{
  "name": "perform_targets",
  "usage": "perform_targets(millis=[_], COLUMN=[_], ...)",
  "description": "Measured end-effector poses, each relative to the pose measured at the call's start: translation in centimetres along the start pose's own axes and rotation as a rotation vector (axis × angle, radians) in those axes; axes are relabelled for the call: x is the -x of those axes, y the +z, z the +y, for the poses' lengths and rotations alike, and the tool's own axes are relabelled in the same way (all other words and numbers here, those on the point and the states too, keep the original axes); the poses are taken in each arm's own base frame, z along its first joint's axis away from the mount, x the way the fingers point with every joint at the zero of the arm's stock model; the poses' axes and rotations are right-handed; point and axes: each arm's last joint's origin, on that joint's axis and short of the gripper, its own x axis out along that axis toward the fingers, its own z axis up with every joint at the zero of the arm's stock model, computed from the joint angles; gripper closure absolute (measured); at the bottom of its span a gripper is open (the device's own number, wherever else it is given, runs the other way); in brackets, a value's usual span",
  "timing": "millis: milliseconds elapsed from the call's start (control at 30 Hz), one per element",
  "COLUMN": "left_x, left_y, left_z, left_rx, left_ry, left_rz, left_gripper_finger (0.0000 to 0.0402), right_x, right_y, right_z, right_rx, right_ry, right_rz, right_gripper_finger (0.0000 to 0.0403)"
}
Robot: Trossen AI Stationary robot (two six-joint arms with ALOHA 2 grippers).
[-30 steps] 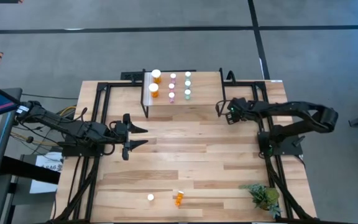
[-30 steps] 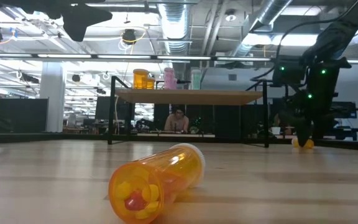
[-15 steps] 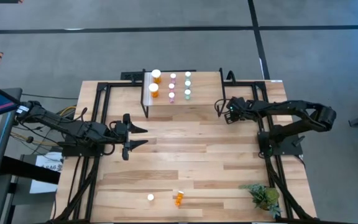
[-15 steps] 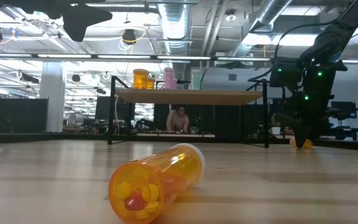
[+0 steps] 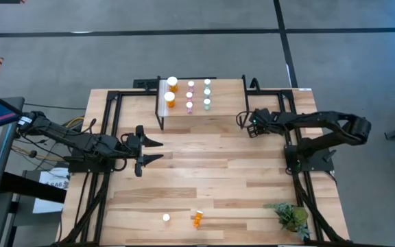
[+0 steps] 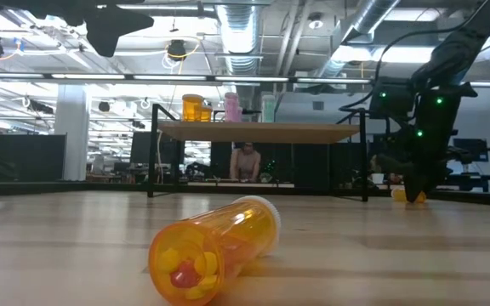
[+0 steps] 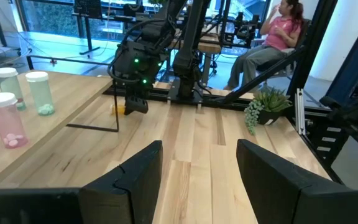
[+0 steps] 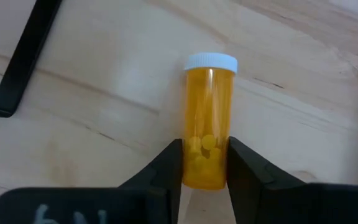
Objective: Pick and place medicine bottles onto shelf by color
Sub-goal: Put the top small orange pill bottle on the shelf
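Note:
My right gripper [image 5: 242,121] is down at the table just right of the shelf [image 5: 219,104], shut on a small orange bottle [image 8: 210,124] with a white cap that lies on the wood. It also shows in the low view [image 6: 415,189], with a bit of orange [image 6: 401,195] beside it. My left gripper [image 5: 158,151] hangs open and empty over the table's left middle. On the shelf stand two wide orange bottles [image 5: 171,90], three pink ones [image 5: 190,95] and three green ones [image 5: 207,92]. Another orange bottle [image 6: 215,246] lies on its side near the front edge. My right gripper pinches the orange bottle between its two fingers [image 8: 174,163], on the two sides of its body near the bottom end [image 8: 205,167]. The fingers come from above and lie across the bottle. The bottle lies on the table, its white cap [image 8: 211,61] pointing away from the wrist.
A loose white cap [image 5: 166,217] lies left of the front orange bottle [image 5: 197,219]. A small green plant [image 5: 290,215] stands at the front right. The shelf's black leg [image 8: 23,62] is close to the held bottle. A person sits in the room beyond the table [image 7: 272,37].
My right gripper has stayed low at the orange bottle beside the shelf, with only a slight shift. In the low view the orange bit beside it now shows a little farther to the picture's left.

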Motion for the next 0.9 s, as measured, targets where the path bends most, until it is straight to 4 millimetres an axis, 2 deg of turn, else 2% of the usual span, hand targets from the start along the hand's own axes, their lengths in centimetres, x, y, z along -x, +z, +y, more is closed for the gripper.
perform_targets(millis=[233, 500, 700, 900], left_x=[0.0, 0.0, -0.3, -2.0], left_y=[0.0, 0.0, -0.2, -0.8], left_z=[0.0, 0.0, -0.1, -0.7], left_rx=[-0.001, 0.007, 0.011, -0.010], left_ry=[0.000, 0.001, 0.002, -0.001], left_rz=[0.002, 0.004, 0.010, 0.012], left_gripper_finger=[0.0207, 0.0207, 0.0207, 0.0207], right_x=[1.9, 6.2, 9.9, 13.6], right_y=[-1.3, -3.5, -5.4, -6.3], right_z=[0.4, 1.9, 3.5, 5.5], right_rx=[-0.003, 0.001, 0.046, 0.136], right_ry=[0.053, 0.269, 0.522, 0.763], right_rz=[0.003, -0.104, -0.286, -0.567], right_gripper_finger=[0.0283, 0.0284, 0.0284, 0.0284])
